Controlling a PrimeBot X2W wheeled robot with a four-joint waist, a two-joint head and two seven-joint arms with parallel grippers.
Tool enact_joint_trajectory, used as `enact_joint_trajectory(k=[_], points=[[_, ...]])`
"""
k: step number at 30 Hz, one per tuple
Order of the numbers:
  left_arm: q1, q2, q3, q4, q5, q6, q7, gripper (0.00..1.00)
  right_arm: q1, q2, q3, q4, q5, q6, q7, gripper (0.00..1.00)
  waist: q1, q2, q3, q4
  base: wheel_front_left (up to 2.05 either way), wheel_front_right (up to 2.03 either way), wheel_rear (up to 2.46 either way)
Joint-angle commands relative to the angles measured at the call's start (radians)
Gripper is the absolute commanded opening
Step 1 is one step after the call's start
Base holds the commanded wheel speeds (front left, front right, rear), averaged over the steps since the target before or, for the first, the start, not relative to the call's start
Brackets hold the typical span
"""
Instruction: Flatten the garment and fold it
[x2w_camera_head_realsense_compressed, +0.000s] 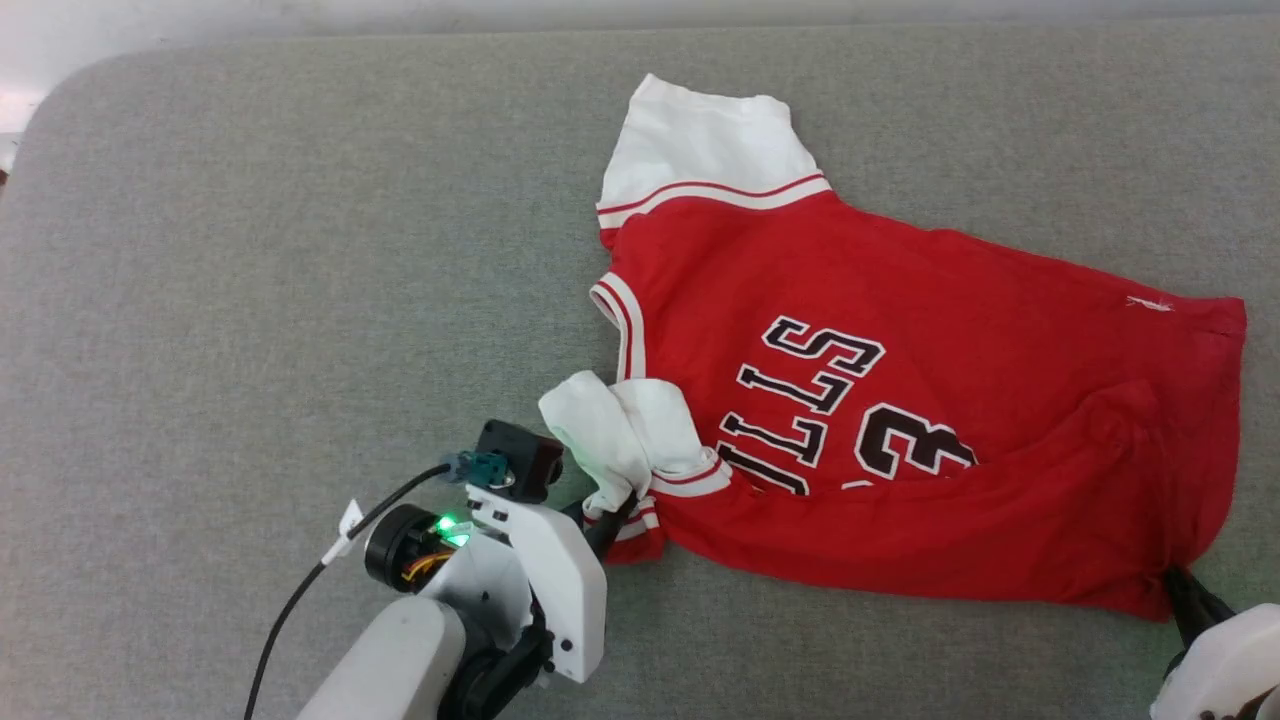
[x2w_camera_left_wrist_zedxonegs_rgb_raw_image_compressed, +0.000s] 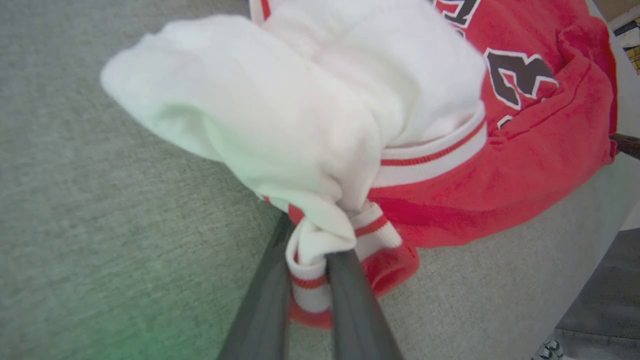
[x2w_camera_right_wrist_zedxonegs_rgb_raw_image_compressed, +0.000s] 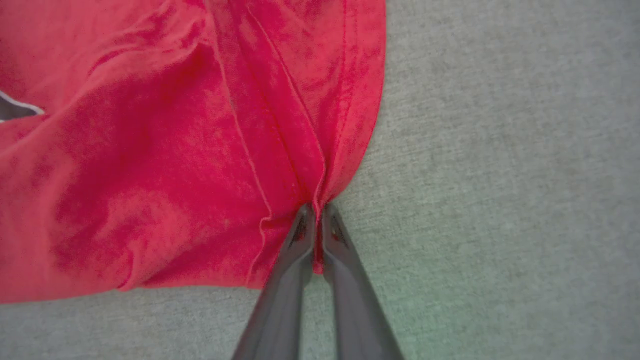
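Left claw (x2w_camera_head_realsense_compressed: 608, 518): at the near left of the head view, clamped on the striped cuff of the near sleeve of the garment (x2w_camera_head_realsense_compressed: 900, 290).
Right claw (x2w_camera_head_realsense_compressed: 1172, 582): at the near right corner, its fingers pressed together on the garment's near hem corner.
Left wrist view alone: the two dark fingers (x2w_camera_left_wrist_zedxonegs_rgb_raw_image_compressed: 356, 305) have red-and-white ribbed trim squeezed between them. The white sleeve balloons above in a loose lump. Far right, a dark fingertip of the other arm touches the red hem, and the desk edge drops to a grey floor (x2w_camera_left_wrist_zedxonegs_rgb_raw_image_compressed: 600, 290).
Right wrist view alone: red cloth gathers into tight pleats that run into the closed tips (x2w_camera_right_wrist_zedxonegs_rgb_raw_image_compressed: 315, 212), and a stitched seam runs up from them. A sliver of fabric shows between the fingers.
Head view alone: the whole garment at once, plus a black cable (x2w_camera_head_realsense_compressed: 300, 590) and a green light on the left wrist.
Garment, near edge: a band of red cloth is folded up over the front and hides part of the number.
Garment, middle: black letters with white outlines, sideways to the head camera. The striped collar faces the robot's left.
Garment, far: the other white sleeve lies flat, pointing away.
Place: the right half of the grey fabric-topped desk (x2w_camera_head_realsense_compressed: 250, 250), collar left, hem right.
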Motion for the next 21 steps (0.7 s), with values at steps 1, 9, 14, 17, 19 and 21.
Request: enact_joint_trajectory(k=[1, 9, 14, 17, 19, 21], points=[[0.027, 0.004, -0.002, 0.023, -0.005, 0.009, 0.002, 0.0, -0.001, 0.006, 0.01, 0.025, 0.001, -0.001, 0.002, 0.0, 0.0, 0.0, 0.002, -0.005, 0.0, 0.0, 0.0], [0.1, 0.021, 0.1, -0.025, -0.086, 0.039, -0.069, 0.0, -0.021, 0.006, 0.023, 0.002, 0.007, -0.001, -0.037, 0.0, 0.0, 0.0, -0.022, -0.025, 0.0, 0.0, 0.0], [0.197, 0.054, 0.151, -0.104, -0.131, 0.062, -0.076, 0.0, 0.002, 0.006, 0.004, -0.045, 0.016, -0.001, -0.022, 0.0, 0.0, 0.0, -0.06, -0.025, 0.0, 0.0, 0.0], [0.261, 0.076, 0.162, -0.157, -0.148, 0.075, -0.059, 0.0, 0.03, 0.006, -0.003, -0.075, 0.02, -0.001, 0.0, 0.0, 0.0, 0.0, -0.085, -0.024, 0.0, 0.0, 0.0], [0.302, 0.086, 0.161, -0.192, -0.158, 0.085, -0.041, 0.0, 0.05, 0.006, -0.003, -0.09, 0.026, -0.001, 0.014, 0.0, 0.0, 0.0, -0.099, -0.024, 0.0, 0.0, 0.0], [0.338, 0.096, 0.156, -0.219, -0.166, 0.09, -0.023, 0.0, 0.071, 0.006, 0.001, -0.096, 0.034, -0.001, 0.033, 0.0, 0.0, 0.0, -0.112, -0.023, 0.0, 0.0, 0.0]])
